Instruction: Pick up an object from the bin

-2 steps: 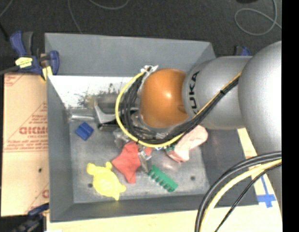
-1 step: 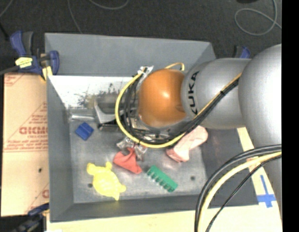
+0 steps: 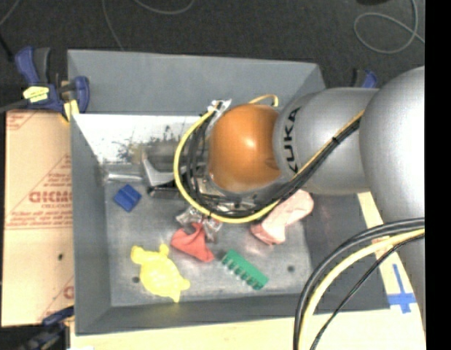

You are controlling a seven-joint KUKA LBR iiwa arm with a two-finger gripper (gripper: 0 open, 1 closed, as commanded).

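Observation:
My gripper (image 3: 198, 224) reaches down into the middle of the bin, its metal fingertips right at the top edge of a crumpled red piece (image 3: 191, 245). Whether the fingers pinch it I cannot tell. A green comb-like toothed piece (image 3: 244, 269) lies just right of the red one. A yellow flat toy shape (image 3: 159, 272) lies to the lower left. A pink soft lump (image 3: 284, 216) rests at the right, partly under the arm.
A small blue block (image 3: 127, 197) sits at the left of the bin floor. A grey metal part of my gripper shows left of the wrist. The arm with its orange cover and yellow cables hangs over the bin's centre and right.

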